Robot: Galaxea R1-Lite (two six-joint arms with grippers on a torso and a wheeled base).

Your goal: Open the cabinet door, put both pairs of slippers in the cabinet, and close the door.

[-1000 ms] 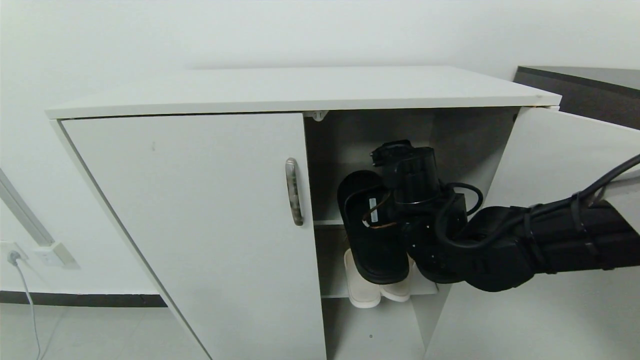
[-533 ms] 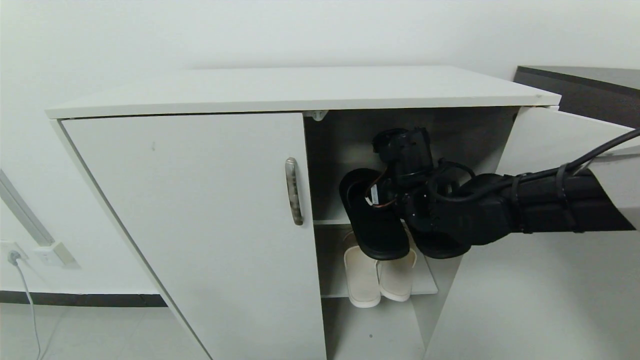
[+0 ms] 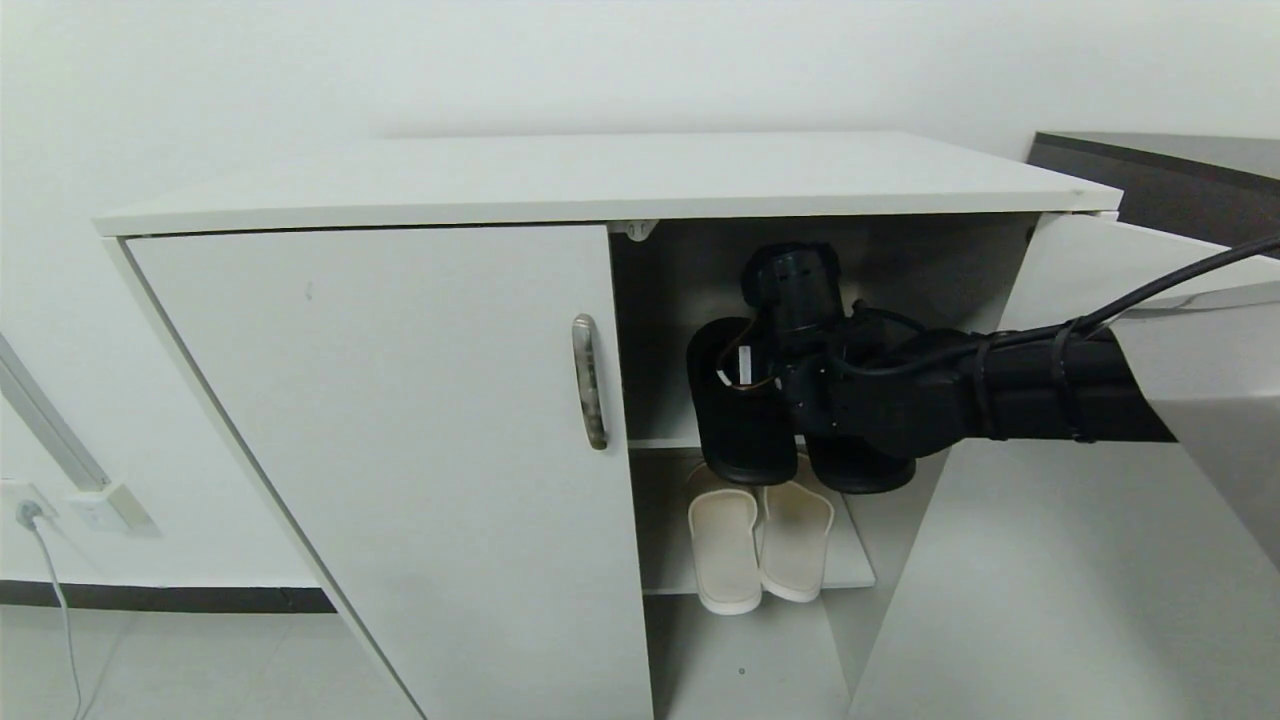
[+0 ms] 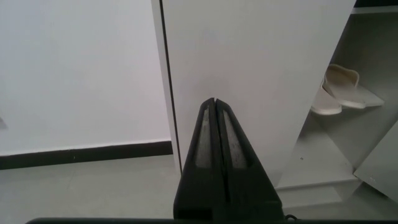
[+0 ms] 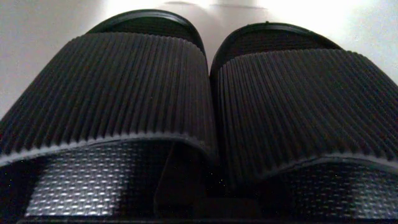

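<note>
My right claw is clamped on the pair of black ribbed rubber slippers. I see them toes-up in the upper compartment of the white 2-door cabinet, above the cream foam slippers on its lower shelf. My left claw is pressed together, facing the cabinet's closed left door.

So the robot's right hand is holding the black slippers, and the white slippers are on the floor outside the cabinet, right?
Not quite. The right hand holds the black slippers, but the white slippers lie on a shelf inside the cabinet, not on the floor. The head view shows it.
</note>
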